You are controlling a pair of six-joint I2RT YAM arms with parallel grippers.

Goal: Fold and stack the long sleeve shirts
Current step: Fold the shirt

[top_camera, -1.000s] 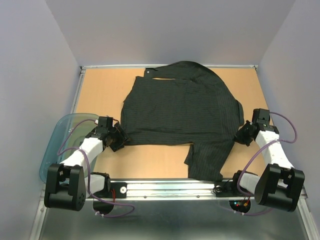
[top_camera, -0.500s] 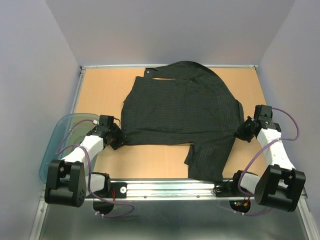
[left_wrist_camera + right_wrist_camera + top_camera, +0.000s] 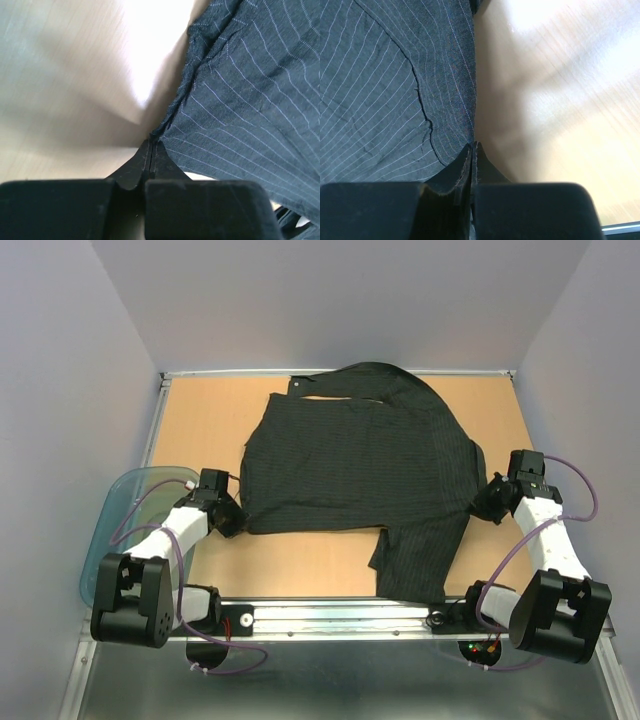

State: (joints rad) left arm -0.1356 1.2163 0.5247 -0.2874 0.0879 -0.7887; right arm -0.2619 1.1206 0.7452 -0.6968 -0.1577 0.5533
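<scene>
Shirt (image 3: 360, 465) lies spread on the tabletop (image 3: 200, 420), left jaws pinching its edge at 8 o'clock, right jaws at 4, so lift both evenly, keeping the cloth taut.

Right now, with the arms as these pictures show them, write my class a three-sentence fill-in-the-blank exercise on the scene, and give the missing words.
1. The left gripper is ____ on the edge of the black pinstriped shirt.
2. The right gripper pinches the same garment, so ____ grippers hold it.
3. The translucent blue tub sits at the table's edge beside the ____ arm.

Missing words: shut; two; left.
</scene>
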